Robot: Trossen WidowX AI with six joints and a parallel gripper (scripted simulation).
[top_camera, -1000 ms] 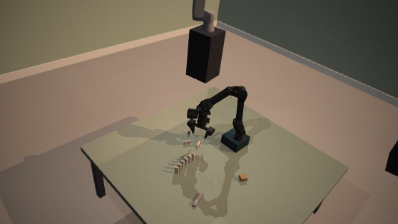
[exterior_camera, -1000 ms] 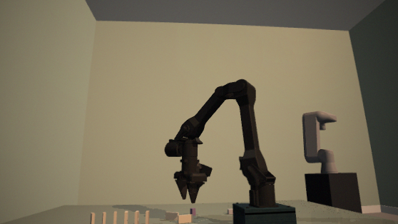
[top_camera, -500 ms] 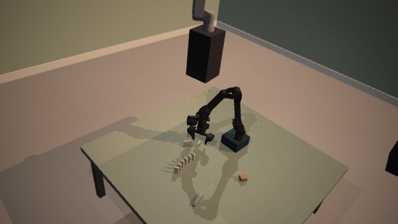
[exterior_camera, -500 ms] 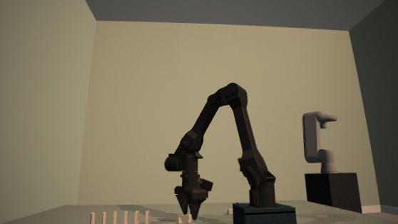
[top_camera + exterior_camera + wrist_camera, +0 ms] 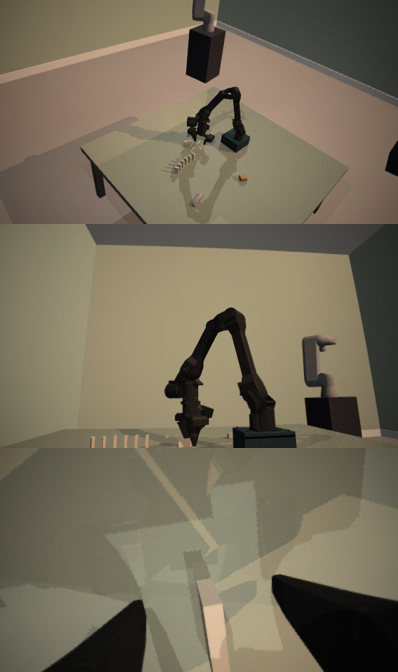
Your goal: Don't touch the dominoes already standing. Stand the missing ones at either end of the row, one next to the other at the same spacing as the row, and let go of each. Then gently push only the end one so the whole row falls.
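Note:
Several pale dominoes stand upright in a slightly curved row [image 5: 185, 160] [image 5: 125, 441]. A loose pale domino [image 5: 198, 144] [image 5: 184, 443] [image 5: 216, 630] lies on the table beyond the row's far end. My gripper [image 5: 200, 142] [image 5: 191, 441] [image 5: 209, 595] points down over it and is open, one finger on each side of it; in the wrist view neither finger touches it. A second loose domino [image 5: 187, 143] [image 5: 171, 439] lies close by, left of the gripper in the top view.
An orange block [image 5: 243, 177] lies right of the row, in front of the arm's base [image 5: 235, 141] [image 5: 264, 439]. A long pale block [image 5: 197, 199] lies nearer the front of the table [image 5: 285, 168]. The near end of the standing row is well away from the gripper.

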